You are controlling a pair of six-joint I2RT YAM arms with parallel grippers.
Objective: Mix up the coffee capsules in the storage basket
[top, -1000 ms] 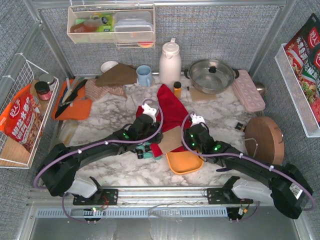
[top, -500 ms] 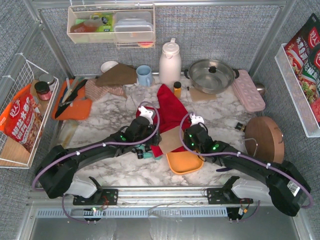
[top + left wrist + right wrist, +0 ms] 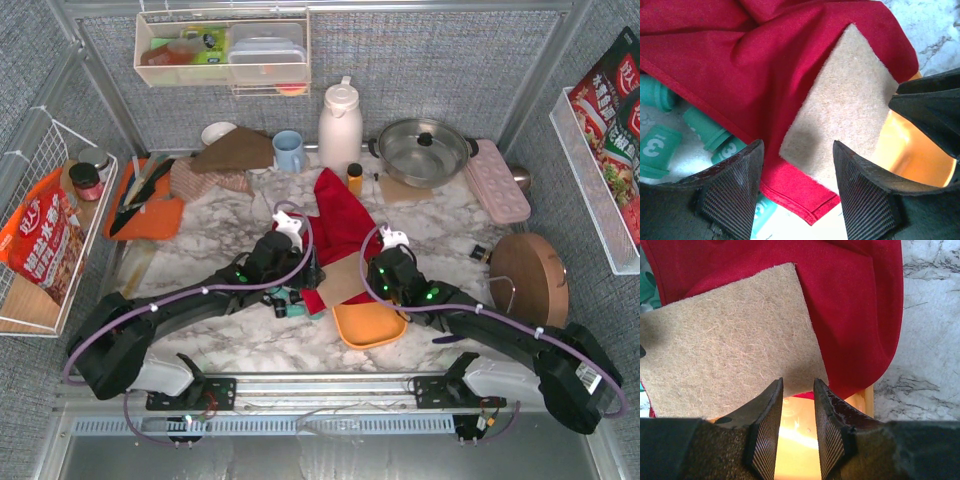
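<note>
The orange storage basket (image 3: 368,328) sits tilted near the table's front, and no capsule shows in it. It also shows in the right wrist view (image 3: 796,440) and the left wrist view (image 3: 912,152). Several teal coffee capsules (image 3: 290,304) lie on the marble to its left, partly under a red cloth (image 3: 340,215); they show in the left wrist view (image 3: 707,131). A few black capsules show. My left gripper (image 3: 300,286) (image 3: 797,150) is open and empty above the cloth's edge. My right gripper (image 3: 393,305) (image 3: 797,386) is nearly shut and empty, above the basket's far edge.
A beige fibre mat (image 3: 345,280) lies on the red cloth beside the basket. A white thermos (image 3: 340,125), blue mug (image 3: 288,150), steel pot (image 3: 422,150) and pink egg tray (image 3: 498,180) stand at the back. A round wooden board (image 3: 528,278) lies right.
My left arm has shifted slightly to the left. The right arm and the basket have stayed where they were.
</note>
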